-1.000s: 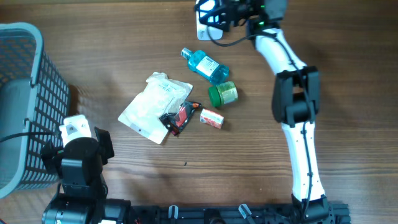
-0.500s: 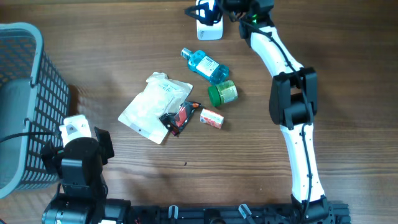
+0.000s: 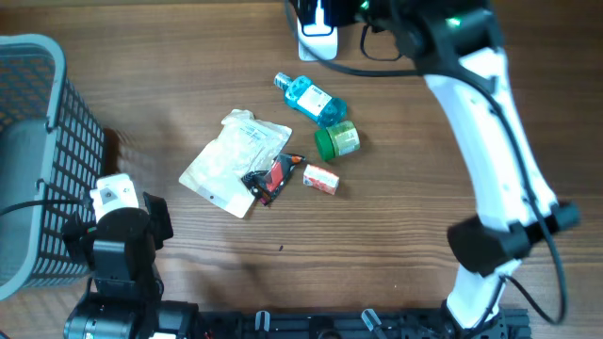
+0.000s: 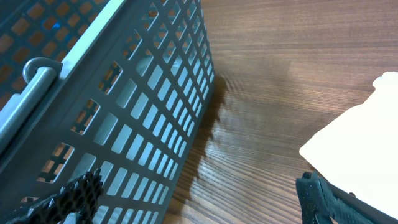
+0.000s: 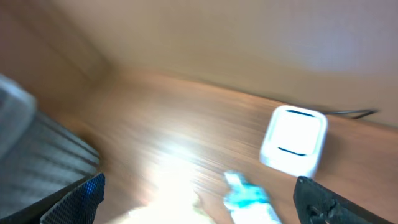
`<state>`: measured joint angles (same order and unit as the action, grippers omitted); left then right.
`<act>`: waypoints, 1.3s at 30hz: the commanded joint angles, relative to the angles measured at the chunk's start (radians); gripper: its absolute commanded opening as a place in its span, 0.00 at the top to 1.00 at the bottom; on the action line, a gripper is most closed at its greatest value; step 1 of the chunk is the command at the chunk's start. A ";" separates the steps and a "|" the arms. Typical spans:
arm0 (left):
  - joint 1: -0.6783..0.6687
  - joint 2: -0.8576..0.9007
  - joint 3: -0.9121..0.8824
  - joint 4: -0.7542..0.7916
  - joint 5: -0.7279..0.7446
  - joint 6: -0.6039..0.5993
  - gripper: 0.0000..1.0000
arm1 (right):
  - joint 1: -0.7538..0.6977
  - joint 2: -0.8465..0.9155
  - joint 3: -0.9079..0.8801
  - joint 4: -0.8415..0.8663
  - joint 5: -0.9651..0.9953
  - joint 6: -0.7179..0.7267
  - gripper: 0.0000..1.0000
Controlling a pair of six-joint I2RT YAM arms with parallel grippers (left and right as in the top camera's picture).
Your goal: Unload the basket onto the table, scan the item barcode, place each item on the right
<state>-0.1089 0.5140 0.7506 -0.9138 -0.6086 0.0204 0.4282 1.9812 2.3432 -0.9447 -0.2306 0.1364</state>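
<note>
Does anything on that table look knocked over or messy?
The clear blue plastic bottle lies on its side, and the red-and-black packet overlaps the flat white pouch. Nothing looks spilled.

One each: basket (image 3: 80,151), scanner (image 3: 318,47), blue bottle (image 3: 313,100), green jar (image 3: 337,142), white pouch (image 3: 231,160), small box (image 3: 321,178), red packet (image 3: 273,176).

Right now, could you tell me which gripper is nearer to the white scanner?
Right. The right gripper hovers beside the scanner; the left gripper sits down by the basket.
</note>
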 commanded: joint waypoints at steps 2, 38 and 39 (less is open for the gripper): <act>0.007 -0.001 0.003 0.003 -0.010 0.001 0.00 | -0.005 0.147 -0.031 -0.106 -0.063 -0.632 0.00; 0.007 -0.001 0.003 0.003 -0.010 0.001 0.00 | -0.003 0.692 -0.042 0.047 -0.050 -0.682 0.00; 0.007 -0.001 0.003 0.003 -0.010 0.001 0.00 | -0.002 0.696 -0.042 0.046 -0.050 -0.682 0.00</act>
<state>-0.1089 0.5140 0.7506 -0.9138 -0.6086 0.0204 0.4248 2.6186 2.3074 -0.8906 -0.2981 -0.5617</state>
